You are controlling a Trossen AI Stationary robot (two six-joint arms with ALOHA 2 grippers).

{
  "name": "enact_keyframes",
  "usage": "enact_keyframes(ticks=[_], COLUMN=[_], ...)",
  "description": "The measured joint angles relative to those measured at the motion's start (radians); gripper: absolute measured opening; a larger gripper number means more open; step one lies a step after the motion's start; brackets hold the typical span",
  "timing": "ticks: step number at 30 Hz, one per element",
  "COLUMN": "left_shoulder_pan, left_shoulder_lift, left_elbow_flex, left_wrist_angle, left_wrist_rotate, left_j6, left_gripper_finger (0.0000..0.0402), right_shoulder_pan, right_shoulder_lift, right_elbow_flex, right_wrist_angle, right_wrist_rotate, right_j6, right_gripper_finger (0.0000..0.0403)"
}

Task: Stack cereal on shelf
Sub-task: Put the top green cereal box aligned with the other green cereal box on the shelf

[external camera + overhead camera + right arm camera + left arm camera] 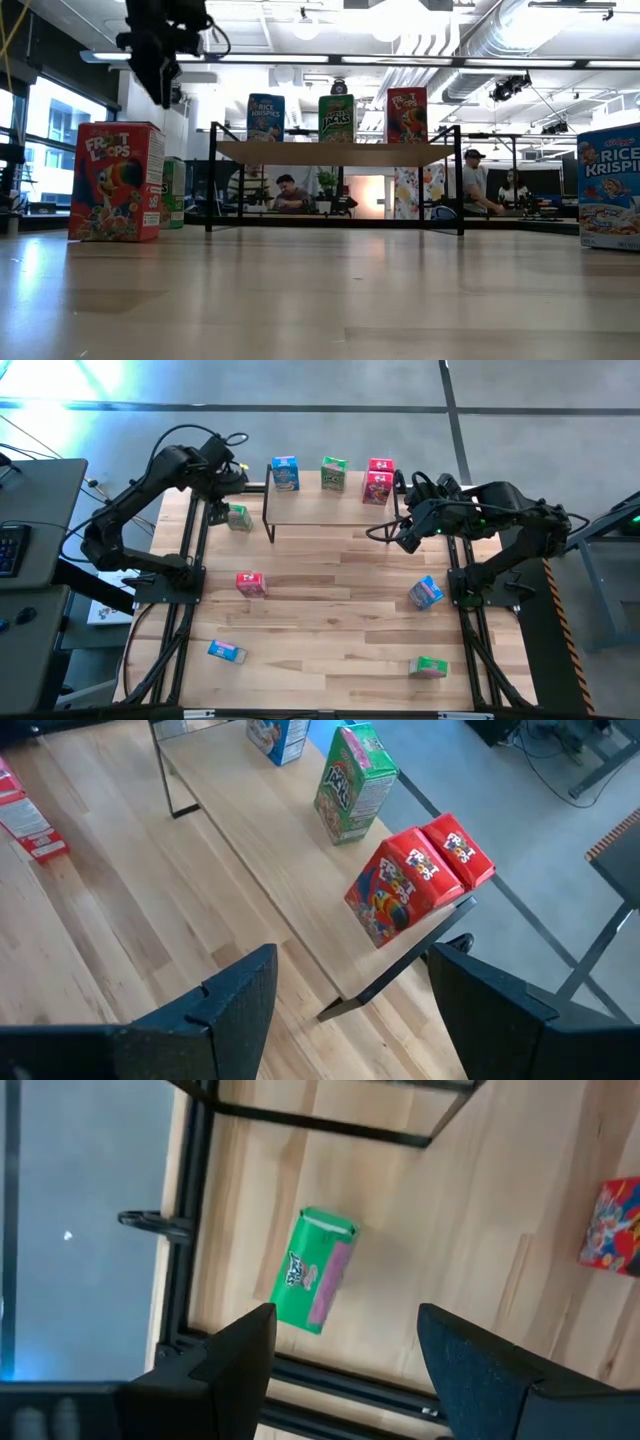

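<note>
At the worktop's near edge lie a blue Rice Krispies box (226,651) and a green box (428,666). At ten o'clock the left gripper (216,512) hovers, fingers spread and empty, over a green Apple Jacks box (239,517): light, stiff cardboard, probably best pinched across its narrow faces. Beyond, the shelf (330,500) holds four boxes; the right gripper (407,540) waits open beside it.

- We see two dark, near-black jointed arms, each mounted on a black base plate.
- Thin black cables loop off our left arm (150,485) near its wrist.
- Our right arm (500,510) carries black cabling and a small green glow.
- Both grippers' fingers (240,1355) are broad, matte black and angular.
</note>
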Motion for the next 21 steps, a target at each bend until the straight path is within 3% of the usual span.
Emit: enact_keyframes(ticks=[13,21], left_shoulder_pan=[0.072,0.077], left_shoulder_lift=[0.000,0.002], left_elbow_flex=[-0.186,-0.237], left_wrist_angle=[0.162,0.220], left_wrist_rotate=[-0.010,-0.015], left_j6=[0.052,0.071], left_gripper_finger=[0.0234,0.0234], right_shoulder_pan=[0.000,0.000], right_shoulder_lift=[0.000,0.000], right_elbow_flex=[0.000,0.000], right_wrist_angle=[0.000,0.000], right_wrist_rotate=[-0.003,-0.005], right_j6=[-0.015,-0.015], right_gripper_finger=[0.0252,0.0252])
